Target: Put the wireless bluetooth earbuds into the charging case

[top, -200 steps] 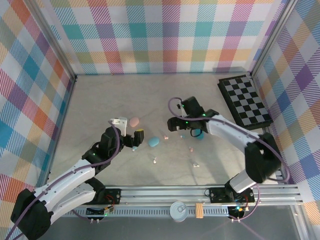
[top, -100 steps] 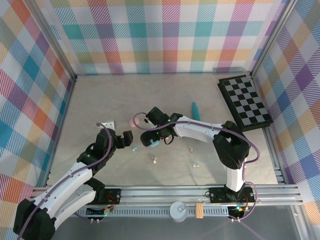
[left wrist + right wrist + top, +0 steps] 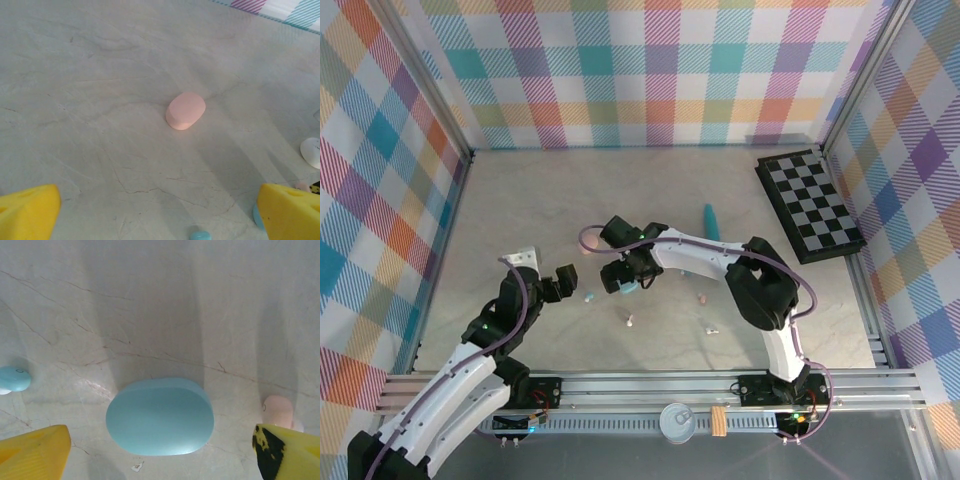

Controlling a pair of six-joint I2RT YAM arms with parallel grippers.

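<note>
My right gripper [image 3: 625,277] hangs open just above the closed light blue oval case [image 3: 160,416], its yellow fingers [image 3: 35,452] standing to either side of the case. A blue earbud [image 3: 14,378] lies left of the case and a pink earbud [image 3: 278,411] right of it. My left gripper [image 3: 556,284] is open over bare table, a blue earbud [image 3: 200,235] lying below to its right [image 3: 290,212]. The closed pink case [image 3: 185,110] lies ahead of it. A white case [image 3: 312,152] peeks in at the right edge. More earbuds, white [image 3: 630,321], white [image 3: 711,329] and pink [image 3: 702,298], lie nearer the front.
A long teal stick [image 3: 710,220] lies behind the right arm. A folded chessboard [image 3: 810,203] sits at the back right. Checked walls close in the table on three sides, with the metal rail [image 3: 660,385] along the front.
The right gripper has swung left from mid-table and now hovers over the blue case. The left gripper has drawn back to the left and nearer the front.
</note>
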